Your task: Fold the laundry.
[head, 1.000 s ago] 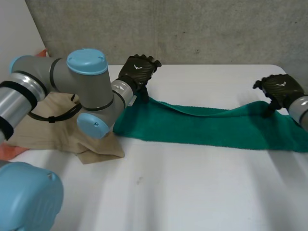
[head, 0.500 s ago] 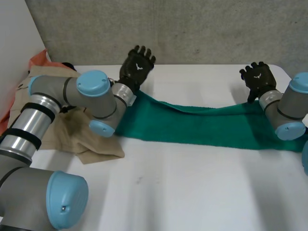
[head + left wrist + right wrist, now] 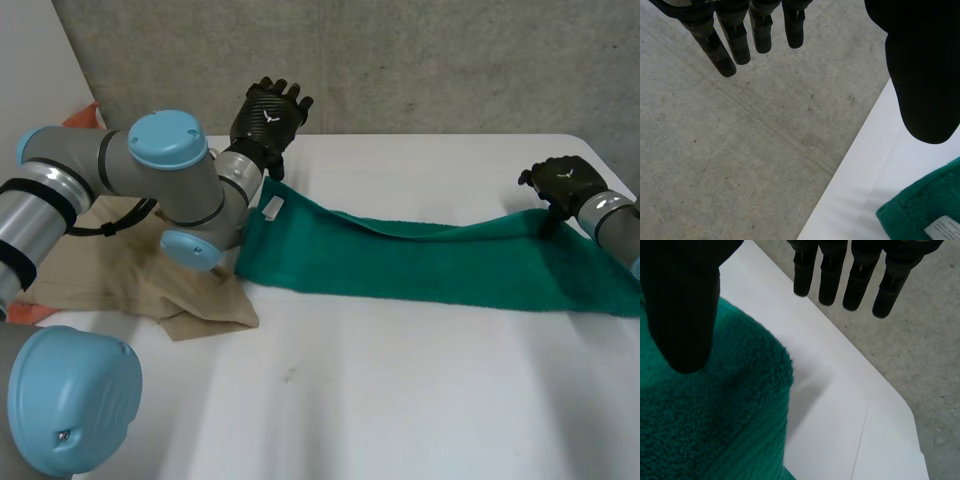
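Plain white table [image 3: 400, 400] runs back to a grey wall [image 3: 420, 60]. On it lies the green towel [image 3: 430, 265], stretched long from one side to the other, with its far edge rolled over into a low soft bump. A small white label [image 3: 271, 208] sits at the end by the robot's left arm. The towel looks thick and fluffy. I think it will be light, floppy and not slippery, and it cannot break. It will likely sag in the middle if it is picked up by the ends, so both ends should go up together. The best places to grab look like the two far corners, pinching all the layers so none slips out. The left hand [image 3: 266, 118] is up in the air just behind the label corner, with its fingers [image 3: 740, 35] straight and its thumb apart, and it holds nothing. The right hand [image 3: 562, 182] is over the other far corner, with its fingers straight too and its thumb just above the fluffy cloth, and nothing is pinched. Under the left arm a tan cloth [image 3: 120, 280] lies crumpled, touching the towel's end. A bit of orange cloth [image 3: 85, 115] peeks out behind it.
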Controlling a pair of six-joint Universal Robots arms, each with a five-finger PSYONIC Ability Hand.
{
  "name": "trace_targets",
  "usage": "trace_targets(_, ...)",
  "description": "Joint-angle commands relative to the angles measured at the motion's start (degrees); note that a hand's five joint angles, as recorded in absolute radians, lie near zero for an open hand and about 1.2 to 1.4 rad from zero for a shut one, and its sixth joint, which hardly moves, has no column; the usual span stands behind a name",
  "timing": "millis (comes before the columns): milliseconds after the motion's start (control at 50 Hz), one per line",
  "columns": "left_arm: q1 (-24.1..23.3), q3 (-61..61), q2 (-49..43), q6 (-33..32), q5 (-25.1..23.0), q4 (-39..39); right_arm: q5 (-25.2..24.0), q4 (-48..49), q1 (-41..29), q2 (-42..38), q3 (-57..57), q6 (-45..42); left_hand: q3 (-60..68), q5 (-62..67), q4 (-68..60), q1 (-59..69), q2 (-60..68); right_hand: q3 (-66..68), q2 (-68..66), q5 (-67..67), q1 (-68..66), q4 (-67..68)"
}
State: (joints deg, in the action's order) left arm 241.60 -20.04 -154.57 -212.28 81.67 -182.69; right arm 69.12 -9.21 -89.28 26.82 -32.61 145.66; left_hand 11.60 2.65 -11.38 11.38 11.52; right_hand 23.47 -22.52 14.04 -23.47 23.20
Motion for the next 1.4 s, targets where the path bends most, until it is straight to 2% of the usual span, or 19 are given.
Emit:
trace_targets(20, -0.07, -1.58, 1.11, 2.13, 0.6, 1.8, -0.48, 0.07, -0.19, -6.25, 7.2, -2.13, -1.6, -2.65, 1.38, -1.38, -1.52, 12.09, -13.03, 11.52, -12.09, 12.36)
trace_targets(140, 0.02, -3.86, 3.13, 4.86, -0.1, 2.95, -0.83, -1.77, 0.07, -9.24, 11.43, -2.22, -1.6, -2.65, 1.38, -1.38, -1.52, 25.01, -25.95, 24.44, -25.0, 25.28)
trace_targets(160, -0.07, -4.3, 3.66, 5.47, -0.37, 3.12, -1.44, -3.34, 0.25, -9.16, 12.04, -2.22, -1.6, -2.65, 1.38, -1.38, -1.52, 48.2, -49.15, 47.63, -48.2, 48.47)
trace_targets(180, -0.07, -4.48, 3.93, 5.74, -0.54, 3.13, -1.71, -4.05, 0.34, -8.9, 12.22, -2.13, -1.6, -2.65, 1.38, -1.38, -1.52, 56.45, -57.39, 55.88, -56.45, 56.72)
trace_targets(320, -0.16, -4.74, 5.16, 8.37, -0.81, 4.18, -2.76, -13.11, -0.45, 3.04, 6.52, -2.04, -1.6, -2.65, 1.38, -1.38, -1.52, 56.53, -57.48, 55.96, -56.53, 56.8)
trace_targets(500, -1.04, -1.41, 2.97, 12.68, -2.74, 8.83, -6.01, -10.83, -4.23, 31.51, -13.95, -0.73, -1.6, -2.65, 1.38, -1.38, -1.52, 56.53, -57.48, 55.96, -56.53, 56.8)
trace_targets(600, -2.44, 1.31, 0.16, 12.95, -3.45, 11.56, -11.18, -9.08, -5.9, 46.17, -22.65, 3.74, -1.6, -2.65, 1.38, -1.38, -1.52, 56.53, -57.48, 55.96, -56.53, 56.8)
trace_targets(800, -4.55, 7.21, -3.8, 12.94, -1.25, 13.76, -20.51, -6.62, -5.11, 64.48, -30.4, 16.93, -1.6, -2.65, 1.38, -1.38, -1.52, 56.53, -57.48, 55.96, -56.53, 56.8)
trace_targets(840, -4.82, 8.61, -4.33, 13.3, -0.98, 14.72, -22.18, -5.03, -3.62, 67.65, -31.63, 20.36, 7.31, 6.26, -7.53, 7.53, 7.39, 56.53, -57.48, 55.96, -56.53, 56.8)
trace_targets(880, -5.17, 9.05, -4.6, 13.73, -1.51, 15.43, -22.97, -3.63, -2.31, 68.97, -32.16, 22.81, 16.23, 15.18, -16.45, 16.45, 16.31, 56.53, -57.48, 55.96, -56.53, 56.8)
trace_targets(980, -7.27, 7.57, -3.64, 16.28, -6.95, 18.59, -23.42, 1.98, 2.78, 70.12, -33.47, 31.07, 68.31, 67.27, -68.53, 68.54, 68.4, 56.53, -57.48, 55.96, -56.53, 56.8)
trace_targets(1040, -7.63, 5.99, -1.88, 16.9, -4.51, 18.33, -23.33, 4.54, 4.46, 68.19, -34.62, 32.32, 68.4, 67.35, -68.62, 68.62, 68.48, 56.53, -57.48, 55.96, -56.53, 56.8)
trace_targets(1120, -5.18, 4.14, 3.21, 16.81, 6.45, 11.94, -19.4, 7.54, 2.28, 61.18, -34.01, 29.44, 68.4, 67.35, -68.62, 68.62, 68.48, 56.53, -57.48, 55.96, -56.53, 56.8)
trace_targets(1160, -4.03, 3.87, 5.24, 16.99, 8.76, 9.12, -16.92, 7.45, 1.66, 58.53, -32.96, 27.58, 68.4, 67.35, -68.62, 68.62, 68.48, 56.53, -57.48, 55.96, -56.53, 56.8)
trace_targets(1240, -1.75, 2.3, 10.94, 17.95, 7.99, 5.24, -12.35, 6.84, -0.97, 51.68, -29.54, 23.37, 68.4, 67.35, -68.62, 68.62, 68.48, 56.53, -57.48, 55.96, -56.53, 56.8)
trace_targets(1300, -1.3, 0.8, 13.15, 19.09, 6.05, 5.67, -11.46, 6.75, -3.26, 49.91, -28.82, 22.04, 68.4, 67.35, -68.62, 68.62, 68.48, 56.53, -57.48, 55.96, -56.53, 56.8)
trace_targets(1360, -1.13, -3.15, 15.52, 21.55, 2.28, 7.78, -11.11, 7.01, -7.04, 49.64, -29.35, 21.25, 37.09, 36.05, -37.31, 37.32, 37.17, 56.53, -57.48, 55.96, -56.53, 56.8)
trace_targets(1380, -1.21, -5.94, 16.57, 22.86, 0.18, 9.52, -11.2, 7.19, -8.44, 49.9, -29.87, 21.07, 17.14, 16.1, -17.36, 17.37, 17.23, 56.53, -57.48, 55.96, -56.53, 56.8)
trace_targets(1400, -1.21, -7.45, 17.11, 23.31, -0.89, 10.41, -11.29, 7.28, -8.97, 50.17, -30.05, 21.16, 10.62, 9.57, -10.83, 10.84, 10.7, 56.53, -57.48, 55.96, -56.53, 56.8)
